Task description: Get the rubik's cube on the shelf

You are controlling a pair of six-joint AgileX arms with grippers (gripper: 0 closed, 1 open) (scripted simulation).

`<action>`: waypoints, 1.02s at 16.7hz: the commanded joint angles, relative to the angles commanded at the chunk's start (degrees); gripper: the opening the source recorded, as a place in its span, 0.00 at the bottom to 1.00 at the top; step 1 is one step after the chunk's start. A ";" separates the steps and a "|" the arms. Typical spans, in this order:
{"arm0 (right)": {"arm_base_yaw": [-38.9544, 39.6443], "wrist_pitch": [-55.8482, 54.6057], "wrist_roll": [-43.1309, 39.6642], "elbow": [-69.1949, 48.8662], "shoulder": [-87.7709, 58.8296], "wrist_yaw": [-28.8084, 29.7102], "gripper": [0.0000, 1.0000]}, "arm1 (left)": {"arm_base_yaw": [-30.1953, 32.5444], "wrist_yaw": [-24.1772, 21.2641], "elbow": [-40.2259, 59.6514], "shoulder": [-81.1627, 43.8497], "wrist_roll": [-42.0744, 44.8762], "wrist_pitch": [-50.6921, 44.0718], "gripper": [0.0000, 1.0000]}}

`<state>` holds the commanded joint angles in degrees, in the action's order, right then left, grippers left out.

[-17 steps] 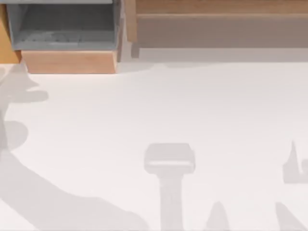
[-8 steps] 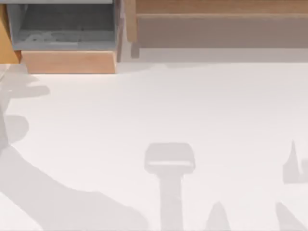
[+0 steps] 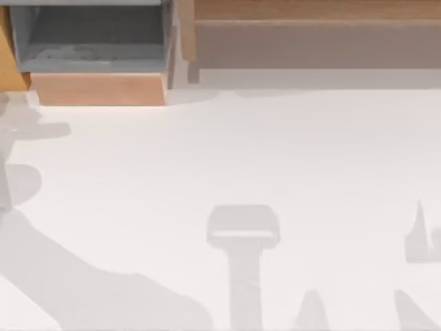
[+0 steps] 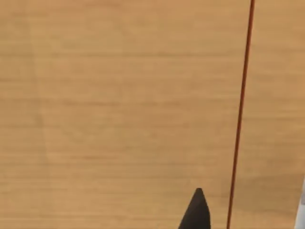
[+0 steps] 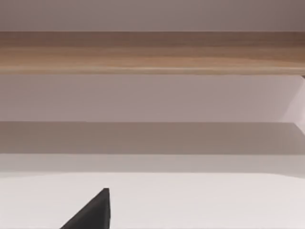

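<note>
Where the rubik's cube lies cannot be told from these views. The one shelf [image 3: 310, 9] runs along the far edge of the table at the top view's right: a long light-brown wooden ledge above a grey-brown front panel. The right wrist view faces that ledge [image 5: 152, 52] as a wooden band across the scene, with white table below it. Just left of the shelf stands one grey-lined box [image 3: 96, 88] with a wooden front, its opening facing the near side. The white table [image 3: 275, 152] carries several soft grey shadows along its near and left sides.

Of the two AgileX arms, the left gripper [image 4: 196, 212] points at a light-brown wood-grain panel [image 4: 119, 105] crossed by one thin red line [image 4: 240, 119]. The right gripper [image 5: 93, 212] is above the table, facing the shelf. Whether either gripper is open or closed cannot be told.
</note>
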<state>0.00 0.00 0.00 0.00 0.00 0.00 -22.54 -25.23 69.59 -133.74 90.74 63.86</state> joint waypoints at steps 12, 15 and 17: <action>0.00 0.00 0.00 0.00 0.00 0.00 1.00 | -0.21 -0.02 -0.07 -0.50 -0.30 -0.52 0.00; 0.00 0.00 0.00 0.00 0.00 0.00 1.00 | -0.97 -0.53 -2.41 0.95 -0.34 0.89 0.00; 0.00 0.00 0.00 0.00 0.00 0.00 1.00 | -1.94 -1.64 -6.95 2.81 -0.31 3.03 0.00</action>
<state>0.00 0.00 0.00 0.00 0.00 0.00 -24.49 -26.88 62.64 -130.94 90.44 66.90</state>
